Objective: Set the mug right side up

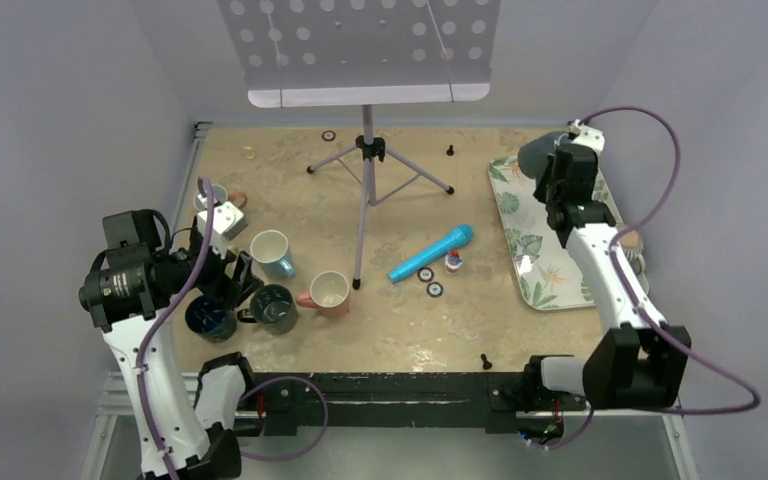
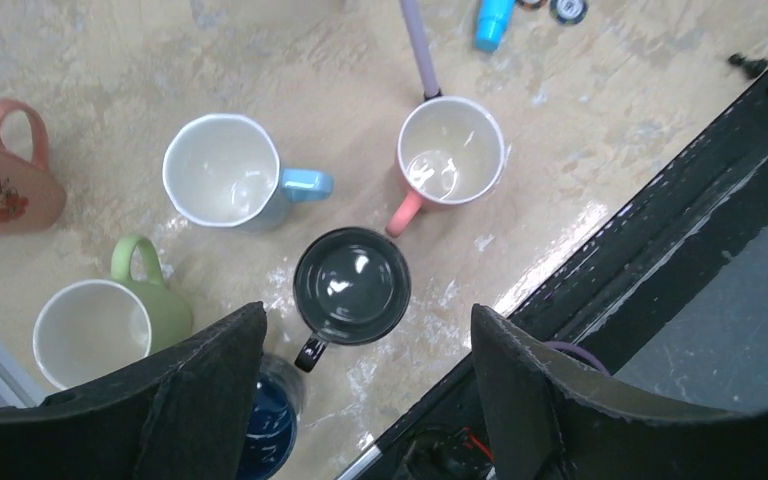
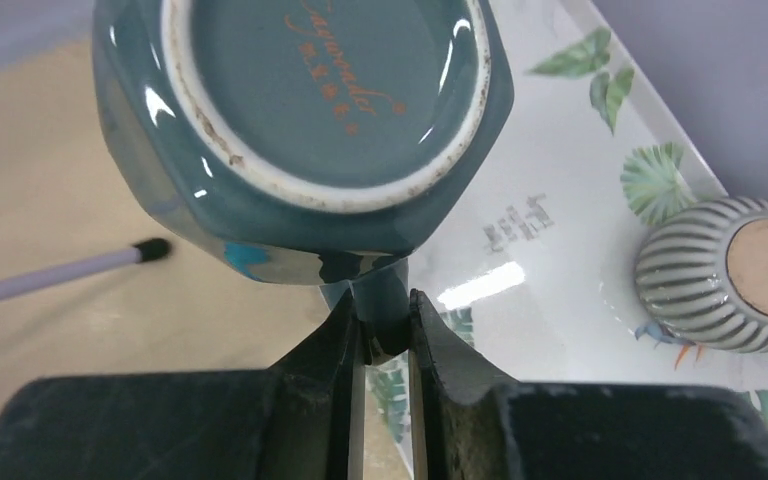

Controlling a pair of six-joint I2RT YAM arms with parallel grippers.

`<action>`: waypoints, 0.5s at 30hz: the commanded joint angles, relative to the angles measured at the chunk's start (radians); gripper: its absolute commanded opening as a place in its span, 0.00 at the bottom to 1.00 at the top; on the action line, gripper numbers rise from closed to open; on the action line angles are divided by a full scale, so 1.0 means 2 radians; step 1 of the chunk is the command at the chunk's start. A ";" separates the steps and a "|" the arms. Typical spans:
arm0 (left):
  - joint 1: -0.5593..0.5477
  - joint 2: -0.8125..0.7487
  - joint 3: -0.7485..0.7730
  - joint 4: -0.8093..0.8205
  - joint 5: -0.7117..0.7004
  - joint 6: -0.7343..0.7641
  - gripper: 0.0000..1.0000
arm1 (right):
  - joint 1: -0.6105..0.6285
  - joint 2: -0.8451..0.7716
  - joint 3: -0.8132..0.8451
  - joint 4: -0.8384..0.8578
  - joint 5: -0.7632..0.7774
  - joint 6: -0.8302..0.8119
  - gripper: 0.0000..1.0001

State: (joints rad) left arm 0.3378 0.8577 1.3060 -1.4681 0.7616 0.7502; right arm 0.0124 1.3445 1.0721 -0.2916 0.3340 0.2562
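The right hand (image 3: 385, 322) is clamped narrow on the handle of the teal mug (image 3: 320, 90). The mug is tipped on its side in the air above the far end of the tray (image 3: 560, 170), near the tabletop's far-right corner. The grasp looks made; turning it over and setting it down remain. A striped mug (image 3: 730, 265) sits base-up on the tray. The left hand (image 2: 368, 325) hangs wide above upright mugs (image 2: 220, 185) by the near-left corner. The tabletop (image 1: 400, 330) is mottled beige with white scuffs. Pale walls (image 1: 60, 100) enclose it, and a music stand (image 1: 365, 60) is at the far edge.
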 commanded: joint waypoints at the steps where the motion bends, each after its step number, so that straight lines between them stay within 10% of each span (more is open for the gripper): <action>1: -0.003 0.000 0.064 -0.038 0.081 -0.034 0.79 | 0.006 -0.092 0.028 0.038 -0.022 0.033 0.00; 10: -0.002 0.021 0.227 -0.109 0.252 -0.097 0.92 | 0.027 -0.255 0.075 0.065 -0.171 0.070 0.00; 15: -0.003 -0.018 0.215 0.091 0.327 -0.300 0.94 | 0.072 -0.296 0.084 0.121 -0.259 0.117 0.00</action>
State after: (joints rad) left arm 0.3378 0.8684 1.7489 -1.5253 1.2247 0.4774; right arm 0.1024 0.8158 1.1782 -0.2726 0.0212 0.3923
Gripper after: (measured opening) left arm 0.935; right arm 0.169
